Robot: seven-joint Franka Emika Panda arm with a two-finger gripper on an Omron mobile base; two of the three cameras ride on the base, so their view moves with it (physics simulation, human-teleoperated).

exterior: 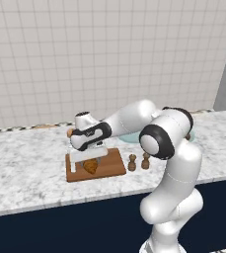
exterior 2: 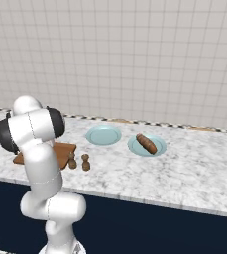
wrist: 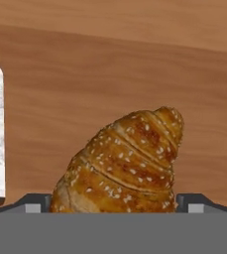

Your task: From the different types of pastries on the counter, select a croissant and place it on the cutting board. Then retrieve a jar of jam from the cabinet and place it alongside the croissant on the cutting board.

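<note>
Golden-brown croissant (wrist: 125, 163) resting on cutting board (exterior: 112, 165), near its middle. Fingers (wrist: 35, 203) spread wide on either side of croissant, low over board, not gripping.

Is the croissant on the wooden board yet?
Yes. The croissant lies on the cutting board, brown wood showing around it. The open gripper stands just over it, a finger on each side.
</note>
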